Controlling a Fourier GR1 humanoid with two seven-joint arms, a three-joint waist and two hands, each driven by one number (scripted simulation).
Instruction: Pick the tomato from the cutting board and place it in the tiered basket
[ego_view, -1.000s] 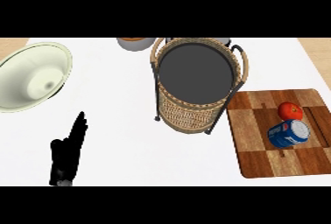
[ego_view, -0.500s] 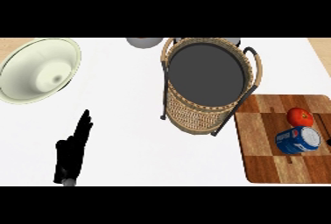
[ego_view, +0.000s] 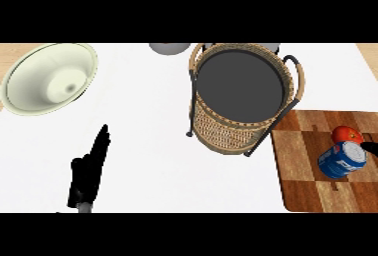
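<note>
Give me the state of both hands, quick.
Left hand: open, fingers straight, holding nothing.
Right hand: only a black tip shows at the view's right edge beside the tomato; cannot be told.

Just 1 view, from the robot's head, aimed steeply down at the white counter (ego_view: 148, 165). Faces forward, away from the body, with the left hand (ego_view: 85, 175) showing at the lower edge, left of centre (unmirrored). Sits close enough to fill the upper middle with the tiered basket (ego_view: 221, 125), seen nearly straight into its top tier; takes in the pale bowl (ego_view: 52, 80) at upper left and clips the cutting board (ego_view: 299, 150) at the right edge.
</note>
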